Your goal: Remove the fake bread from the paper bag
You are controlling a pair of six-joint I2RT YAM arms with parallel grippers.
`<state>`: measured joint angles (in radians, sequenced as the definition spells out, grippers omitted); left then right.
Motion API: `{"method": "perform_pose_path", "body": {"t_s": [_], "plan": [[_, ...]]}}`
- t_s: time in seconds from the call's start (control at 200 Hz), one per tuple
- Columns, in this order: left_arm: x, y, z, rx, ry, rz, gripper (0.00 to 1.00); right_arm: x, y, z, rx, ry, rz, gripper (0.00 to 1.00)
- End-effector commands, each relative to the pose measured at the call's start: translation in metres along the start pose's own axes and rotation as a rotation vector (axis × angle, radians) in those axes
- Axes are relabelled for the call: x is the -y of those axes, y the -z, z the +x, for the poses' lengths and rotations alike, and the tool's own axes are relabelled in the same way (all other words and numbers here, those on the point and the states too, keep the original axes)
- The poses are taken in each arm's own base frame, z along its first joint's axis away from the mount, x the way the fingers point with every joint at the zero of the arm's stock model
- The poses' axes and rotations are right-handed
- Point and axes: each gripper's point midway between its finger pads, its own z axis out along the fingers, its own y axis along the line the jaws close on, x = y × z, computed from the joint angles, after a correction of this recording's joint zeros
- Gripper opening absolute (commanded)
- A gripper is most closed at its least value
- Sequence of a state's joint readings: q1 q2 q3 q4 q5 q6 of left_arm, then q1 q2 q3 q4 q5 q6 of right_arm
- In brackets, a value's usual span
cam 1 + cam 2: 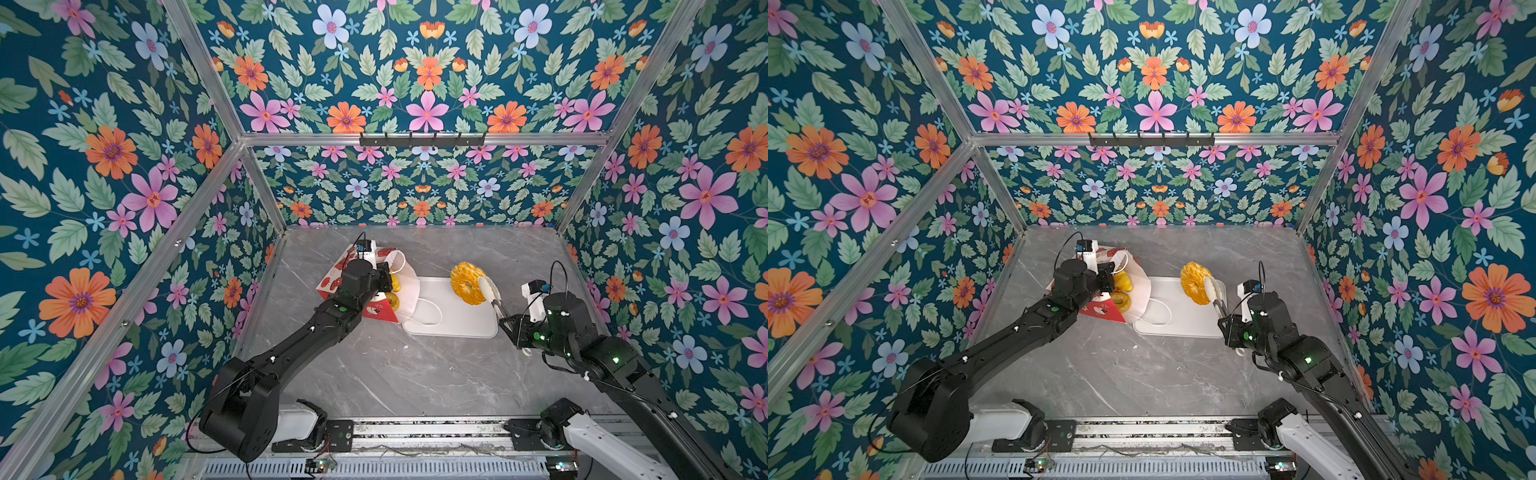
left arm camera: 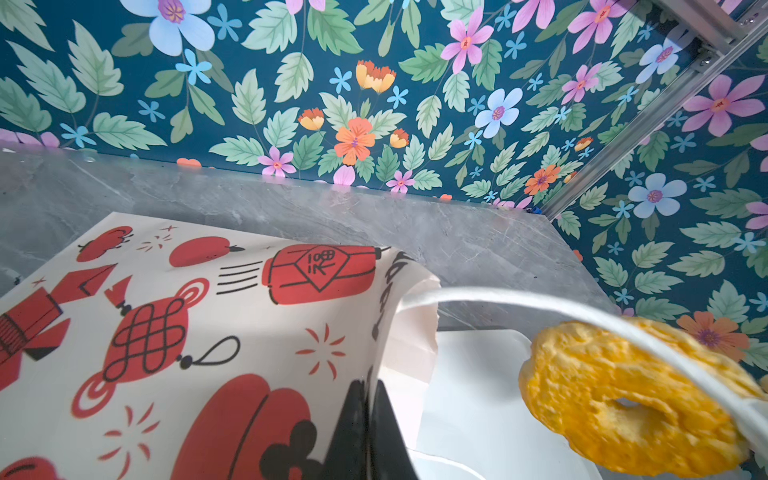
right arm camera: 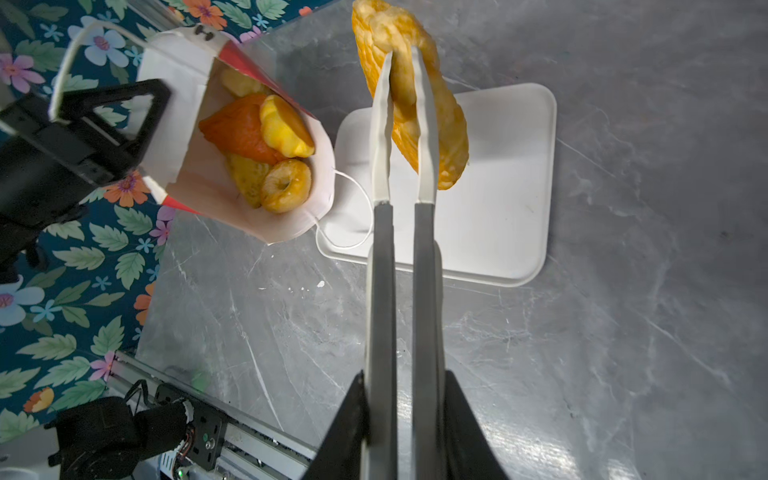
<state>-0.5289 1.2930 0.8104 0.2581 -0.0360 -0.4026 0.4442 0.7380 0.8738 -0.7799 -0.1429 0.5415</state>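
My right gripper [image 3: 401,62] is clamped on the ring cake [image 3: 446,124], holding it edge-up over the white tray [image 3: 498,208]. My left gripper [image 3: 153,99] pinches the rim of the paper bag [image 2: 208,316]. The bag lies tipped on the table [image 1: 395,374], mouth toward the tray. The rest of the fake bread [image 3: 266,141] sits inside the bag. One cord handle [image 3: 353,208] drapes onto the tray.

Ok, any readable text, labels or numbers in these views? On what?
None fully legible.
On the paper bag, red lantern print: black characters in a diamond, too stylised to read.
By the bag's mouth, black lettering: curled and cut off, unreadable.
On the ring cake and white tray: no text shows.
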Motion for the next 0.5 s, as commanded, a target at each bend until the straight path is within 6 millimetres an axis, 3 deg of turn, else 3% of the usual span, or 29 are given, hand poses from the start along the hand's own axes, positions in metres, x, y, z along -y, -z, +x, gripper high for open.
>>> {"method": "perform_pose_path", "body": {"t_s": [0.0, 0.205, 0.495], "plan": [[-0.004, 0.007, -0.007, 0.029, -0.009, -0.017, 0.07, -0.014, -0.010, 0.000, -0.023, -0.030, -0.106, 0.05], [-0.007, 0.014, -0.006, 0.027, -0.024, -0.032, 0.07, -0.012, -0.026, 0.009, -0.086, -0.067, -0.119, 0.05], [-0.004, 0.018, -0.008, 0.035, -0.024, -0.014, 0.08, 0.027, -0.037, 0.018, -0.130, -0.169, -0.004, 0.05]]}}
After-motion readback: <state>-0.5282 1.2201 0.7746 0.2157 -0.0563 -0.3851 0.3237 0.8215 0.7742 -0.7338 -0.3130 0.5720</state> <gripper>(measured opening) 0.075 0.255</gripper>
